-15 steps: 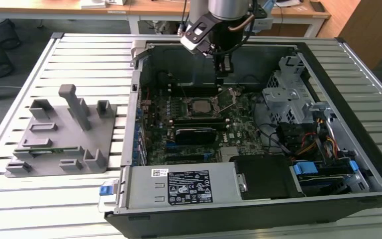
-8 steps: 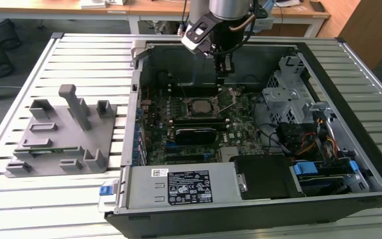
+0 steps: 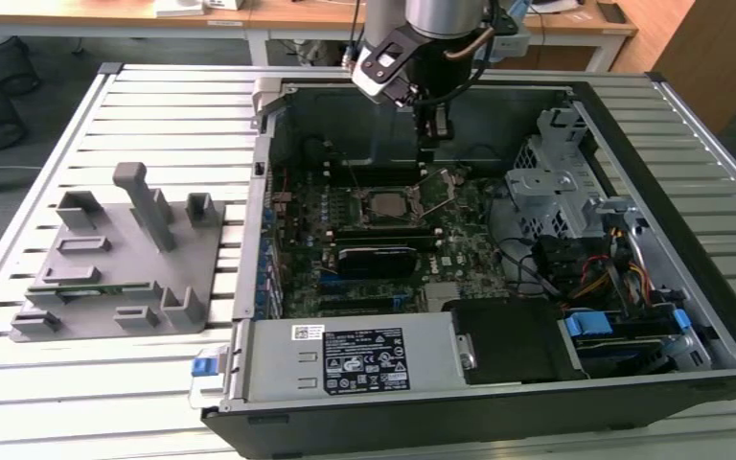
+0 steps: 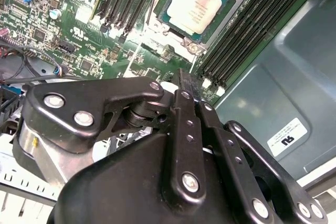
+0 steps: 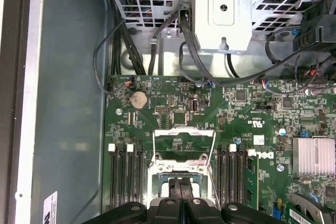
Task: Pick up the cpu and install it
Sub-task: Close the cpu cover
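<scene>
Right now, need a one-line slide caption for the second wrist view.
The cpu lies in its socket on the green motherboard, flanked by memory slots; the shut, empty gripper hangs apart from it.

The exterior view looks down from high and well back, beyond one edge of the slatted table (image 3: pixel 150 96), and takes in the whole open computer case (image 3: pixel 471 422) lying on it. The first wrist view faces nearly straight down onto the motherboard (image 5: pixel 173 103) from close above, while the second wrist view sits closer still, looking aslant past the gripper (image 4: pixel 186 80) linkage. All three share the socket (image 5: pixel 178 165) and the memory slots (image 5: pixel 126 166).
</scene>
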`<state>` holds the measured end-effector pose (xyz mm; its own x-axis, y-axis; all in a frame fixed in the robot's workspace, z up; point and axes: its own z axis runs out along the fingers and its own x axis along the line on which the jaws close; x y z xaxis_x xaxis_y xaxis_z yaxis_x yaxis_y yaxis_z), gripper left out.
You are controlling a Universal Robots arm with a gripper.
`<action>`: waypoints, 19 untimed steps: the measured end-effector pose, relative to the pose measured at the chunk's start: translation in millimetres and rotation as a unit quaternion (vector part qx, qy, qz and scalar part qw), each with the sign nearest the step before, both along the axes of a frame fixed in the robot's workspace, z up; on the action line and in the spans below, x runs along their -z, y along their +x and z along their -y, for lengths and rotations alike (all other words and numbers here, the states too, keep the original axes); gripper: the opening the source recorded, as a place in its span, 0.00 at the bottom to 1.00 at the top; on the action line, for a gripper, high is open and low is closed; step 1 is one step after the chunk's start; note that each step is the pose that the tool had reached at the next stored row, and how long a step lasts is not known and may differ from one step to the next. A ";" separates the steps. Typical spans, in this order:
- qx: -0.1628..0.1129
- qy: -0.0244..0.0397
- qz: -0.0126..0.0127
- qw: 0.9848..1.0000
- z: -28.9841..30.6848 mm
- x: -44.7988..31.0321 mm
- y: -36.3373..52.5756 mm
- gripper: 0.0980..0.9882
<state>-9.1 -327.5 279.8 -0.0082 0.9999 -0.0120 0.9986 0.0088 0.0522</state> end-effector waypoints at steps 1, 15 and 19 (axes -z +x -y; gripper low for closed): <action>0.000 0.000 0.000 1.000 -0.1 0.0 0.6 0.01; 0.000 0.000 0.000 1.000 -1.2 0.0 8.2 0.01; 0.000 0.000 0.000 1.000 -1.7 0.0 11.8 0.01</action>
<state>2.7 -325.7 279.8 -0.0083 0.9999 -0.0119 0.9986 0.0089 0.0523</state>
